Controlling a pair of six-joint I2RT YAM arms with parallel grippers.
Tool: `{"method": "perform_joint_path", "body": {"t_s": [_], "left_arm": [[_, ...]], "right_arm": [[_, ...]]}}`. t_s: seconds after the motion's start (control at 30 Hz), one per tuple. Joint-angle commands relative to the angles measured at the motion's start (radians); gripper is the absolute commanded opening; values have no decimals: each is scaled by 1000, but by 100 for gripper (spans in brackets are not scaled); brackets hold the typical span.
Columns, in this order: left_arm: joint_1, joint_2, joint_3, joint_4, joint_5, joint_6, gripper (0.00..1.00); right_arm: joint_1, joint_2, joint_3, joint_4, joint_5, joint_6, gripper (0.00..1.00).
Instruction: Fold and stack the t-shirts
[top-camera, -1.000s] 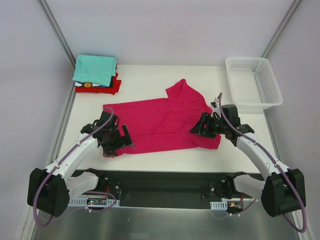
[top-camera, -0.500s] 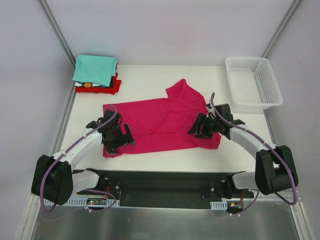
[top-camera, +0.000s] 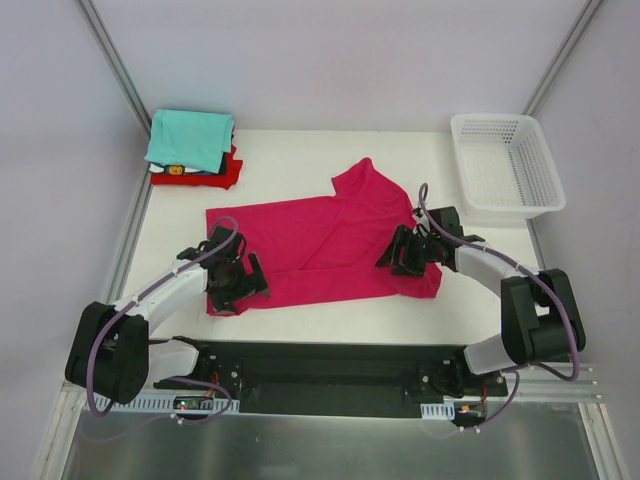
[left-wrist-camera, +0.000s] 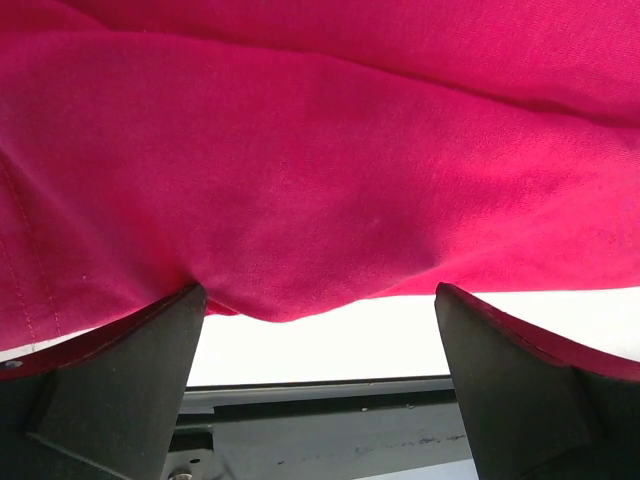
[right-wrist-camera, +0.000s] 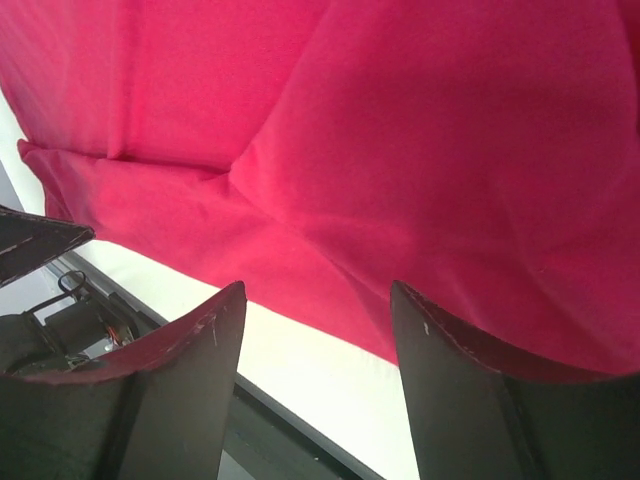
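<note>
The left arm (top-camera: 160, 295) at lower left and the right arm (top-camera: 485, 268) at lower right are smooth white tubular links joined by bulky rounded black housings (top-camera: 105, 355), with a thin purple cable (top-camera: 228, 220) looping along each. The left pincer (top-camera: 238, 290) and right pincer (top-camera: 398, 262) are black, their fingers (right-wrist-camera: 180, 390) dark grey matte wedges with pale scuffed edges. The black base rail (top-camera: 330, 375) carries small boards (top-camera: 190, 402) with red wires.

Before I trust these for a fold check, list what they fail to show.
Top view: the teal shirt covers the stack; only red and dark edges show, count unclear.
Top view: the left gripper hides part of the pink shirt near its near-left corner; the right gripper hides some of its right edge.
Wrist views: the pink shirt runs off the frame edges.
</note>
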Motion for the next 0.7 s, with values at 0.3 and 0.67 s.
{"method": "perform_joint_path", "body": {"t_s": [0.3,0.67], "left_arm": [[4,53,-31,43,-44,19,99],[34,-39,-94,30,-53,-11,99]], "right_arm": [[-15,42,71,-180,196,-79,65],[-7,97,124,-301,427,-105,67]]}}
